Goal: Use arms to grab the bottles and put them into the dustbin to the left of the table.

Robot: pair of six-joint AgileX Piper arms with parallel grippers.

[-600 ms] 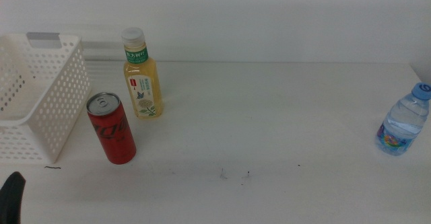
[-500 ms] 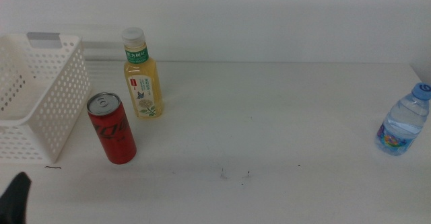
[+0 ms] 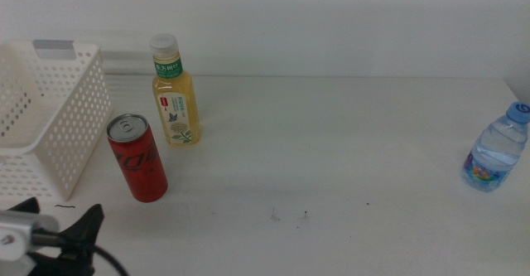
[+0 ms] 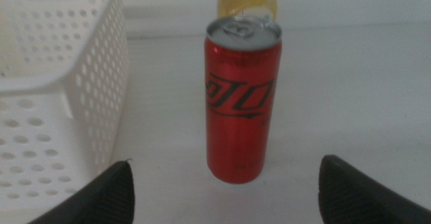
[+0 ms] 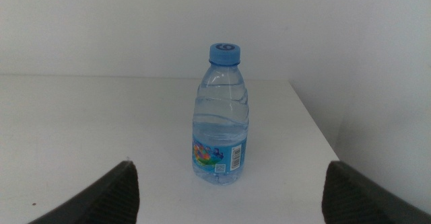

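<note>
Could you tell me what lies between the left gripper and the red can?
Only bare table: the left wrist view shows the left gripper open, facing the red can.

Glossy metal red can (image 4: 240, 106), clear plastic water bottle (image 5: 221, 116), perforated white plastic basket (image 4: 60, 83), matt table (image 3: 331, 143).

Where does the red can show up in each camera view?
Middle view: the red can stands at the left, beside the white basket.
Left wrist view: the can is centred, ahead of the open left gripper.
Right wrist view: not in it.
Shared landmark: the tea bottle behind the can.
</note>
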